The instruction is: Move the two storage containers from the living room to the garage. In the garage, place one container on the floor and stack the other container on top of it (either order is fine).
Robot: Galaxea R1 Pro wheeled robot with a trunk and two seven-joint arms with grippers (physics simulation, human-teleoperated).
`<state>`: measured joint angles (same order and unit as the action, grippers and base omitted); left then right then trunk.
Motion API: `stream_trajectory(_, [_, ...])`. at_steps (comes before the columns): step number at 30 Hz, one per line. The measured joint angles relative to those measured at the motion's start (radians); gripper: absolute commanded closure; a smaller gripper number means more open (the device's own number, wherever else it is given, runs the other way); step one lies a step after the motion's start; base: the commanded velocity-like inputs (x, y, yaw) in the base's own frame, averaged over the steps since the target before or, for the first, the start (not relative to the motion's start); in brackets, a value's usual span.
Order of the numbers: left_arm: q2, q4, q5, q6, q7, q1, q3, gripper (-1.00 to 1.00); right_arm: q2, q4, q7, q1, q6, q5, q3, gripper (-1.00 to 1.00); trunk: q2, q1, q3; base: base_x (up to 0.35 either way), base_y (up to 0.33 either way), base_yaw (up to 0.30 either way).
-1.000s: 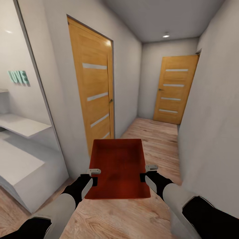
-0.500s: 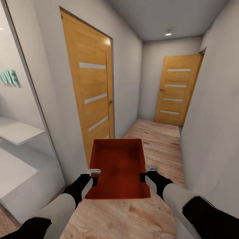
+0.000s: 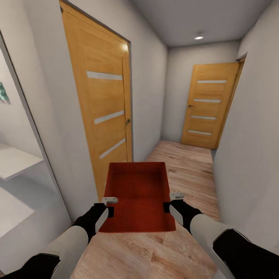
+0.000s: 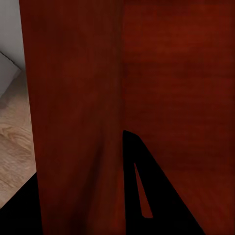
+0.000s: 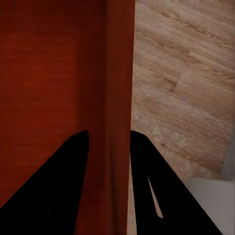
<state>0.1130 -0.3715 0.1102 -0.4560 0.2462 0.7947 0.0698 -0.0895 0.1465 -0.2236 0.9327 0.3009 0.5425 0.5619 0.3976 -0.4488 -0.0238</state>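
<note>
You are mid-transit, carrying one storage container (image 3: 136, 195) down a narrow hallway with pale wood-plank flooring (image 3: 186, 162). The garage is not in sight, so judging from this, nothing has been set down or stacked yet, and the second container remains to be fetched.

The container is a plain red-orange, lidless rectangular box with thin straight walls, empty inside. It hangs level in front of you, above the planks, long axis pointing down the hall. Your left pincer (image 3: 109, 205) is closed on its left wall; your right pincer (image 3: 173, 201) is closed on its right wall.

A wooden door (image 3: 101, 116) stands near on your left; another wooden door (image 3: 207, 105) stands open at the hallway's far end.
</note>
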Motion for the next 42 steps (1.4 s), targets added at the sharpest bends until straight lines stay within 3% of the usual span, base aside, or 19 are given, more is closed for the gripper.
stream_trajectory(15, [-0.001,0.001,0.003,0.001,0.0,0.0,0.001,1.0,-0.001,0.0,-0.002,0.0,0.0,0.0,0.0,1.0,0.0,0.0,0.0,0.322,0.0,-0.217])
stream_trajectory(42, [0.0,0.0,0.0,0.0,0.0,0.0,0.0,1.0,0.0,0.0,0.0,0.0,0.0,0.0,0.0,1.0,0.0,0.0,0.0,0.322,0.0,-0.006])
